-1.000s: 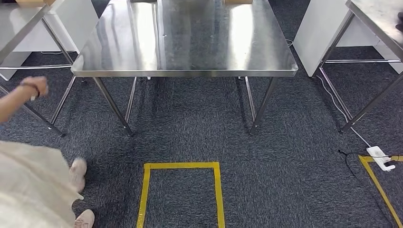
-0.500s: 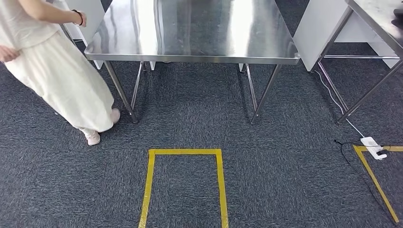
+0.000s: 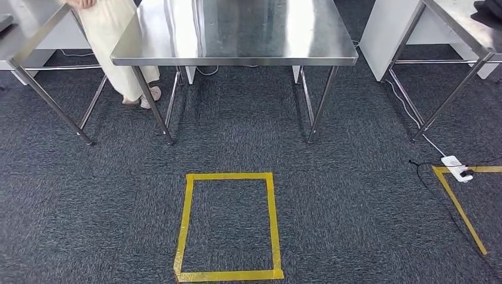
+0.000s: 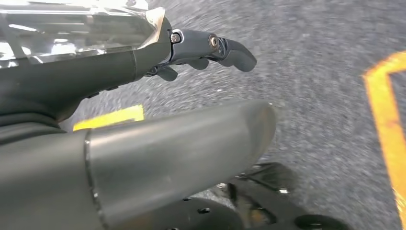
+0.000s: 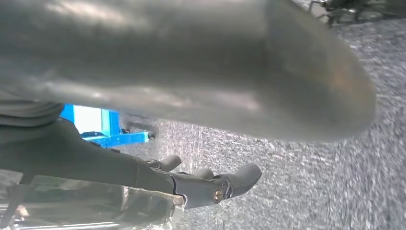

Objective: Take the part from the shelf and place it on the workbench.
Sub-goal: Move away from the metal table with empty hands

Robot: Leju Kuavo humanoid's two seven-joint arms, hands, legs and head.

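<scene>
- Standing with both arms hanging, so judging the task barely begun: nothing picked, nothing placed.
- My left hand holds nothing; the fingers are stretched out loosely, apart from the thumb, with only carpet past them.
- My right hand is the same: fingers out, thumb apart, nothing between them.
- Where the part is, I cannot tell. A dark thing lies on the side table, far ahead of my right hand and off to that side, too cut off to name.
- A blue frame stands beyond my right hand. It may be the shelf; I cannot tell.
- A steel table, probably the workbench, stands well ahead of both hands, with its top bare where I see it.
- A yellow tape box is on the floor between my hands and that table.
- A person in a pale skirt stands by the table's far corner, ahead of my left hand.
- A power strip and its cable lie on the floor, out past my right hand.
- Left to do, as I judge it: reach the shelf, find the part, grip it, carry it over, set it on the workbench. That is every step.
- Risks: the person is near the route, and the cable is on the floor.
</scene>
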